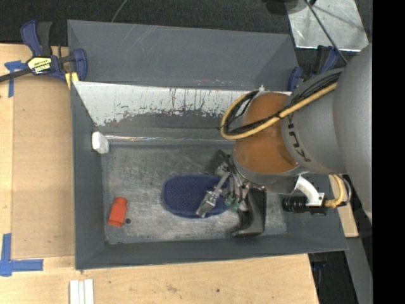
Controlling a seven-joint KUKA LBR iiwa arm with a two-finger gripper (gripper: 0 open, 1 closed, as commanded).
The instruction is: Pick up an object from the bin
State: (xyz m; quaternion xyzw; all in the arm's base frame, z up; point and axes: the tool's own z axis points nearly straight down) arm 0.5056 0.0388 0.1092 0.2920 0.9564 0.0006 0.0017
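Observation:
A dark blue oval thing point(186, 195), flat and soft-looking, lies on the bin floor near the middle front. My gripper point(218, 198) is low over its right end, with its metal parts overlapping the blue edge. Whether it touches the blue thing I cannot tell. A black blocky thing point(250, 217) lies just right of the gripper, near the bin's front right corner.
A small orange block point(118, 211) lies at the front left of the floor. A small white thing point(100, 142) sits in the back left corner. The arm with its orange cover and cables hangs over the bin's right side.

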